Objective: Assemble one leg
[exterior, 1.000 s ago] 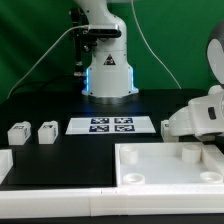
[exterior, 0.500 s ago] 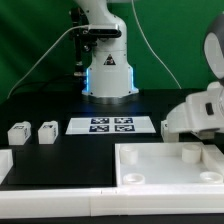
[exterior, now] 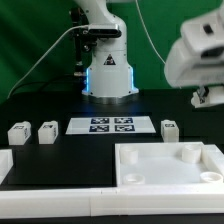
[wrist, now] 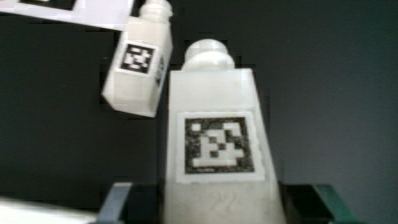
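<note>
The leg (wrist: 217, 140) you want is pinched in the end effector (exterior: 204, 97), held clear above the table (exterior: 60, 105) at about 2 o'clock in the exterior view. A second leg (exterior: 169, 128) lies on the table, at 3 o'clock from the marker board (exterior: 110, 125).

Table (exterior: 75, 150), exterior view, clock read from the marker board (exterior: 113, 125).
- 12 o'clock, behind: robot base (exterior: 107, 75).
- 9 o'clock, side by side: near leg (exterior: 47, 131), then far leg (exterior: 18, 132).
- 3 o'clock, just beside: third leg (exterior: 169, 128).
- 5 o'clock, in front: square tabletop piece (exterior: 165, 165).
</note>
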`<state>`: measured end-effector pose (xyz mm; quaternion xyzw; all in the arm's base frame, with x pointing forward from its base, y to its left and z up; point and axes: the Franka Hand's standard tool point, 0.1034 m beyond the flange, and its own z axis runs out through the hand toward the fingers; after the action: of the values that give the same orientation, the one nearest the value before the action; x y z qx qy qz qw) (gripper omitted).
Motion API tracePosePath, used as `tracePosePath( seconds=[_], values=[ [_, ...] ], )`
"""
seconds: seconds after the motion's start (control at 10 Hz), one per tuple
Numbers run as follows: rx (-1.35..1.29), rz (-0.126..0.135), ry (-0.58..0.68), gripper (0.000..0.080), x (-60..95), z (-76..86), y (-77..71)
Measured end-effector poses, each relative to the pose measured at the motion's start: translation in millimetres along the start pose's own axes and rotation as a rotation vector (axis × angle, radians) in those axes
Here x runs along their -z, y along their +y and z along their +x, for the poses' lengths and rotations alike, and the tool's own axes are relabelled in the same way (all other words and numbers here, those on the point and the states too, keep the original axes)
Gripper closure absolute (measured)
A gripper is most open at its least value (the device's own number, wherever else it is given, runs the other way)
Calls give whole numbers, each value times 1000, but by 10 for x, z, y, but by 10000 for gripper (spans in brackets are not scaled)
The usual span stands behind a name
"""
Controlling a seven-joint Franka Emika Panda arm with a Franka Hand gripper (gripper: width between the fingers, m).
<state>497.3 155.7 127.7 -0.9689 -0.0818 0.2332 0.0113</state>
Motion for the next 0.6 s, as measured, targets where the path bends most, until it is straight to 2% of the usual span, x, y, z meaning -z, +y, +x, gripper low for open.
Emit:
tracePosePath(
  seconds=[0.1,0.2,0.6],
  values=[
    [-5,5,86,505,78,45,109],
    [-9,6,172,505,76,82,107],
    [9,18,717,505,125,163,79]
  ],
)
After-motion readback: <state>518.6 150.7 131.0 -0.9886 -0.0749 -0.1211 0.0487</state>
